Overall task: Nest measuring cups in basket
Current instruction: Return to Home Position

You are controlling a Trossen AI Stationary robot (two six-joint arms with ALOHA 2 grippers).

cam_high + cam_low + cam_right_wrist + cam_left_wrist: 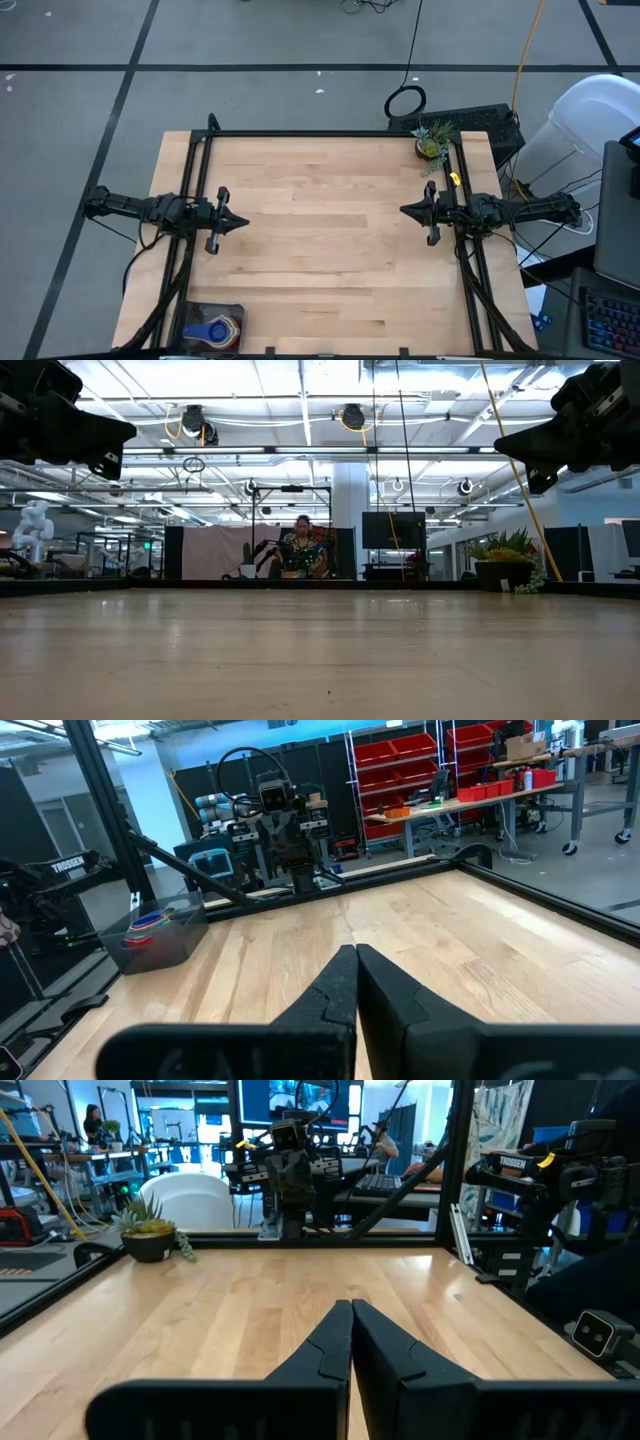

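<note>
My left gripper (236, 222) sits at mid-left of the high view and my right gripper (405, 210) at mid-right. Both are pressed shut on nothing, their tips facing each other across the bare table (320, 250). The basket (190, 312) rests at the lower left corner of the frame with the measuring cups (215, 330) nested inside, well apart from either claw. Homing looks all but done. To do it well, I'd settle each arm straight back, fingers together, with no swing toward the basket and none toward the potted plant (432, 143) at upper right.
</note>
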